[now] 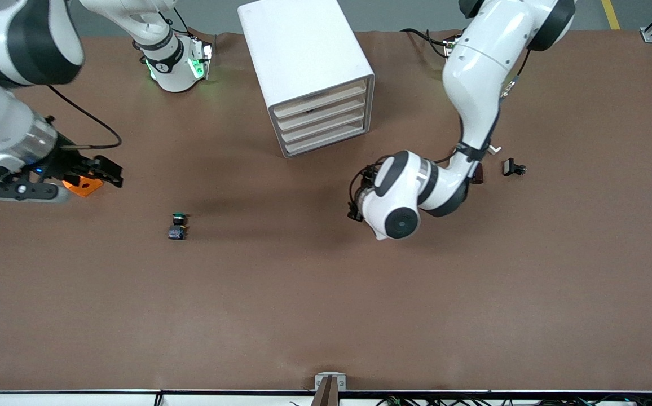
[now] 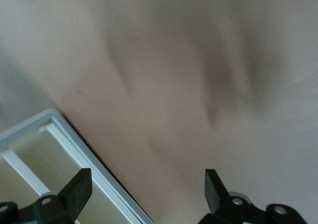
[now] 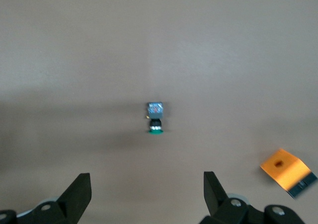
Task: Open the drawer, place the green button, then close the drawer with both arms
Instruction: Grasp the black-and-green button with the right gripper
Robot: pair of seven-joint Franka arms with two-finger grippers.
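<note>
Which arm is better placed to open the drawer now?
Left. Its open hand is over the table beside the cabinet, near the closed drawers. The right hand is open above the orange block, toward the button.

A brown mat covers the table from end to end. Toward the right arm's end lies an orange block, square with a small round hole in its top face; the right wrist view shows a dark strip along one edge. Well apart from it, toward the left arm's end, sits a small black part, about as far from the front camera as the block. A grey metal bracket is fixed at the middle of the table's nearest edge, with a tangle of cables along that edge.
</note>
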